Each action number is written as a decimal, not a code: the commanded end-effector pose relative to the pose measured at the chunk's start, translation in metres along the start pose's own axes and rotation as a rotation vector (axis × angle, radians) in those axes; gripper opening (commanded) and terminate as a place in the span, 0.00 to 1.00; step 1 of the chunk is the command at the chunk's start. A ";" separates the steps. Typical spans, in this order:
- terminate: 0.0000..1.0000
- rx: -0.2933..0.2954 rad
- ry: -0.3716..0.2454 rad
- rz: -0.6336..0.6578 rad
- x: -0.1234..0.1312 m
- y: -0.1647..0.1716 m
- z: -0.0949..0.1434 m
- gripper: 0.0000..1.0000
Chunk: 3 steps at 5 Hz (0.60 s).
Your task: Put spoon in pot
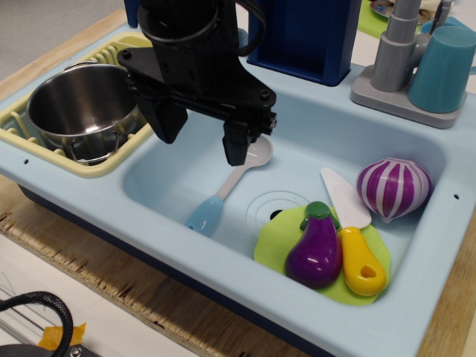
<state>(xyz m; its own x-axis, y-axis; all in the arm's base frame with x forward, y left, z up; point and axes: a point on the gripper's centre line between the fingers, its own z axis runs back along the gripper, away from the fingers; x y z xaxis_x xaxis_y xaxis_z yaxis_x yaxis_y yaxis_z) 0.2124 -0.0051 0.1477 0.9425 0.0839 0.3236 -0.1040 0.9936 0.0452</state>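
Note:
The spoon lies in the light blue sink, white bowl toward the back, light blue handle toward the front left. The steel pot stands upright in the yellow dish rack at the left. My black gripper hangs open over the sink's left side. Its right finger is beside the spoon's bowl and the left finger is near the rack's edge. It holds nothing.
A green plate in the sink carries a purple eggplant and a yellow piece. A white knife blade and a purple-white onion lie beside it. A grey faucet and a teal cup stand at the back right.

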 end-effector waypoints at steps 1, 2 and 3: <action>0.00 0.000 0.000 0.000 0.000 0.000 0.000 1.00; 0.00 -0.010 0.054 0.032 -0.006 -0.005 -0.017 1.00; 0.00 -0.023 0.094 0.055 -0.014 -0.006 -0.033 1.00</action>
<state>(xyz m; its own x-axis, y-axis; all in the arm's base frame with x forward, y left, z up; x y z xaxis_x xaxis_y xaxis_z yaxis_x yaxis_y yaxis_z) 0.2054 -0.0109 0.0982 0.9691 0.1449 0.1995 -0.1496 0.9887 0.0085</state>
